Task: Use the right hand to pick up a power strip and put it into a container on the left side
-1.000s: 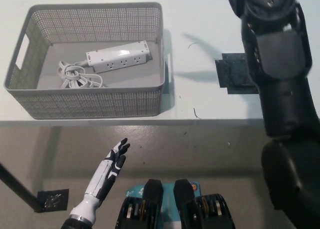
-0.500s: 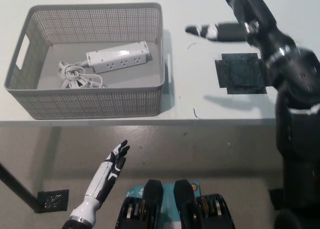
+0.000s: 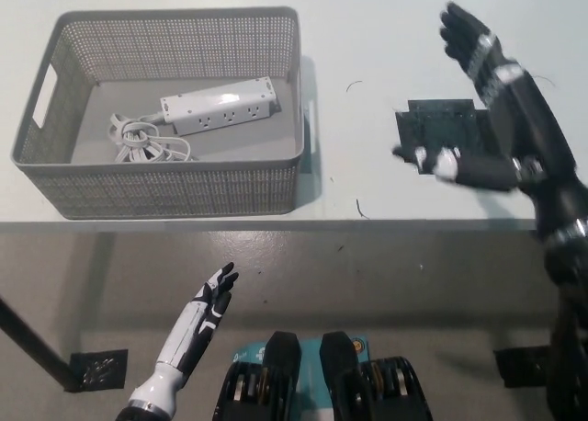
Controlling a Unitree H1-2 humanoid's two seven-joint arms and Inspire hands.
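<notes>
Since the earlier frames the black right hand (image 3: 487,90) has swung from the upper middle of the frame to the right side, above the dark square patch (image 3: 447,136) on the worktop (image 3: 367,35); the basket and its contents have not shifted. The power strip (image 3: 219,106) lies flat inside the grey mesh basket (image 3: 165,187) at the upper left of the frame, tilted slightly, sockets facing up. Its coiled white cord (image 3: 140,138) sits just beside it toward the basket's lower left corner. The right hand holds nothing; its fingers (image 3: 459,24) are spread apart and released, with one fingertip extended to the left over the patch. The white left hand (image 3: 209,300) rests at the lower left of the frame, below the worktop edge, fingers straight and released, empty.
</notes>
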